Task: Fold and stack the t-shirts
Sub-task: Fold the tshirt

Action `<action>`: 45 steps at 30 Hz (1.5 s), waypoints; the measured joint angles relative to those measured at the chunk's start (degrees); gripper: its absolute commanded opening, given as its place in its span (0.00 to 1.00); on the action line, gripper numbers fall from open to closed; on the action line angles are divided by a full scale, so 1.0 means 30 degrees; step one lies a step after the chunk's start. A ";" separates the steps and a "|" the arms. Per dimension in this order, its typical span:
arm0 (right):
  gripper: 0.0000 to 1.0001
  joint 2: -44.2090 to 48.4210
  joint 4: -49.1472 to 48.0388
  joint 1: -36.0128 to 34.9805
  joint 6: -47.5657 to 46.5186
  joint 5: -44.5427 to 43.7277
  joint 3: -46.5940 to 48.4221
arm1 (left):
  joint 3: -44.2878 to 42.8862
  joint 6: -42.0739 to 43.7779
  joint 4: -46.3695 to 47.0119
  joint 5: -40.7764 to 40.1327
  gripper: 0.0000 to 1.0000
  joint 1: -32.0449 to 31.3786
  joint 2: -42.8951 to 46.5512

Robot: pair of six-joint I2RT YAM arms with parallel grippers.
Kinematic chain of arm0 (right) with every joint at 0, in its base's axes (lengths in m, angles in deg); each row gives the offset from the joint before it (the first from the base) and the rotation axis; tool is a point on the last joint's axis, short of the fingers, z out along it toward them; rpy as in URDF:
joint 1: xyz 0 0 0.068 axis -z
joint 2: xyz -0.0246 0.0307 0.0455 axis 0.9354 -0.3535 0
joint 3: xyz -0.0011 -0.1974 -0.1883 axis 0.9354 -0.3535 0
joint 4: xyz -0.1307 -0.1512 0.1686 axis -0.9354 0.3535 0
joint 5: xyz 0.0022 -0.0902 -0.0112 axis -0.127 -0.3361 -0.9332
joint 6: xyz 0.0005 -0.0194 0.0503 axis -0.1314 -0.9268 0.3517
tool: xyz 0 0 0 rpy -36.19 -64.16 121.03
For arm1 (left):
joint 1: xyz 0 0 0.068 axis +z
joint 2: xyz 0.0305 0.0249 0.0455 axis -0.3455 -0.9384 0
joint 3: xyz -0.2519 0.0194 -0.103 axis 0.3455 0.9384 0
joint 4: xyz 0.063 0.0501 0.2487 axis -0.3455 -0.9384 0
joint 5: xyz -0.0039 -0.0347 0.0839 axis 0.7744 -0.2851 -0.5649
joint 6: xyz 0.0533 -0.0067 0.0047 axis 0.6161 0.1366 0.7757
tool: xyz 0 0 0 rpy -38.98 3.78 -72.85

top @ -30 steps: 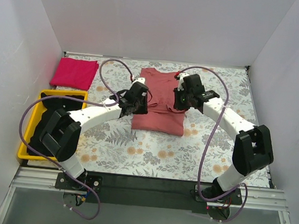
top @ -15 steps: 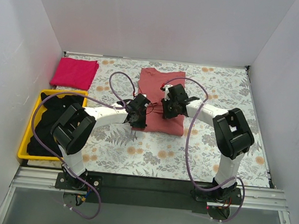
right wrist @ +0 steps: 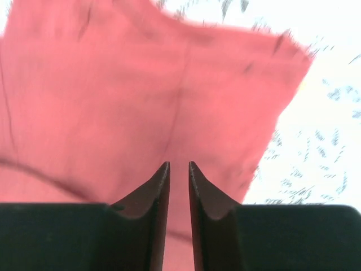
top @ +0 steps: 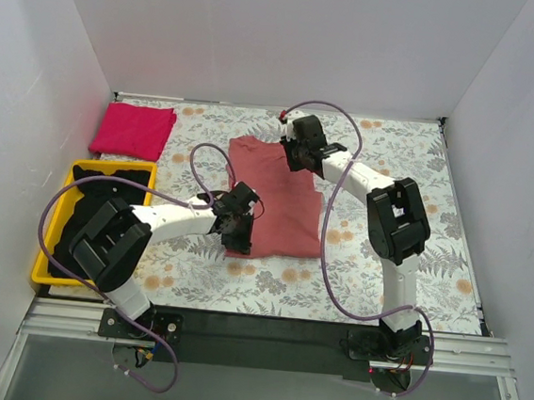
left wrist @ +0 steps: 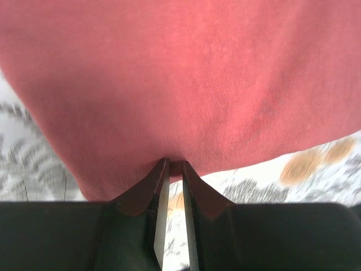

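Observation:
The salmon-red t-shirt [top: 281,201] lies spread on the floral table, a long panel running from far to near. My left gripper [top: 242,228] sits at the shirt's near-left corner. In the left wrist view its jaws [left wrist: 175,164] are slightly parted at the shirt's hem [left wrist: 186,84]. My right gripper [top: 295,157] hovers at the shirt's far end. Its jaws [right wrist: 179,164] stand slightly parted above the cloth [right wrist: 113,101] with nothing between them. A folded magenta-pink t-shirt [top: 134,130] lies at the far left. Black t-shirts [top: 67,237] fill the yellow bin.
The yellow bin [top: 44,271] stands at the near left, partly under my left arm. White walls close in the table on three sides. Purple cables loop from both arms above the cloth.
My right gripper has moved to the shirt's far end and parted its jaws. My left gripper has pulled the near edge toward me, and the shirt now lies stretched longer.

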 measured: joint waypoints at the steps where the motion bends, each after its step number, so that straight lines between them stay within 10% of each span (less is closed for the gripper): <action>1: 0.27 0.0007 -0.0073 0.0044 -0.0095 -0.0007 0.0284 | 0.0189 -0.0007 -0.0379 0.0102 0.17 -0.0066 0.0270; 15: 0.29 0.5661 -0.1151 0.3861 0.2477 0.8633 -0.6040 | -0.1253 -0.0991 0.1173 -0.0248 0.25 0.3155 0.3759; 28: 0.27 0.0627 -0.4823 0.5880 0.4903 1.5227 -0.7220 | -0.2018 -0.2375 0.6222 0.0794 0.10 0.7155 -0.3519; 37: 0.28 0.0860 -0.5326 0.7519 0.5632 1.6276 -0.7373 | -0.3126 -0.1559 0.5676 0.1093 0.41 0.7562 -0.3643; 45: 0.31 0.7045 -0.6076 0.5690 0.6980 1.7726 -1.0826 | -0.3118 -0.0699 0.2922 0.0809 0.39 0.5632 0.0386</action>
